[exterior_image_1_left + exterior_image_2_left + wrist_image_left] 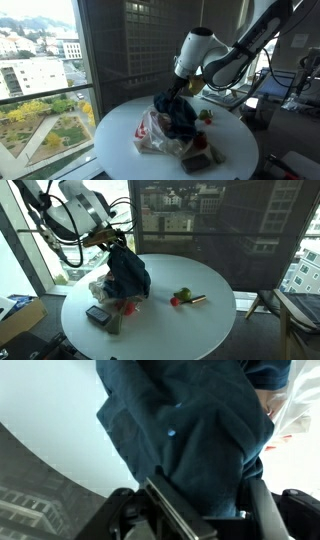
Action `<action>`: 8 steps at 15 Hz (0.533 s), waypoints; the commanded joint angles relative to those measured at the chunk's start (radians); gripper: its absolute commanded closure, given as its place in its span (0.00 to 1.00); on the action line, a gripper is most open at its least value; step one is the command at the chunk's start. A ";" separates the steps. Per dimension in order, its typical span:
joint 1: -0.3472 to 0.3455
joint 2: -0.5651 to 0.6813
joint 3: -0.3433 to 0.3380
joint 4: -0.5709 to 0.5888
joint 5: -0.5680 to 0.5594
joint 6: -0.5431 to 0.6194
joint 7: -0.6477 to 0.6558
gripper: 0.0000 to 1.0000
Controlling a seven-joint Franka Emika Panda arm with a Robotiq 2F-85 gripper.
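Observation:
A dark blue cloth (182,118) (128,275) hangs bunched over the round white table (120,130) (210,315), its lower folds resting on the surface. My gripper (178,92) (120,243) comes down from above and is partly open, gripping the cloth's top. In the wrist view the cloth (190,420) fills the gap between the two fingers (165,508), and my gripper (215,500) pinches its fabric. A white and red plastic bag (152,135) (100,288) lies against the cloth.
A dark flat box (197,160) (97,315) lies near the table edge. A small red and green item (207,115) (182,297) sits beside the cloth. Tall windows stand behind the table, and a chair (290,310) stands at one side.

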 commanded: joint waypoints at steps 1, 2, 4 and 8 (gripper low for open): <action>-0.042 0.103 0.010 0.074 0.065 0.071 -0.129 0.64; -0.058 0.133 0.014 0.090 0.097 0.059 -0.158 0.64; 0.000 0.196 -0.062 0.110 0.289 0.063 -0.312 0.64; -0.267 0.368 0.225 0.186 0.515 -0.050 -0.559 0.64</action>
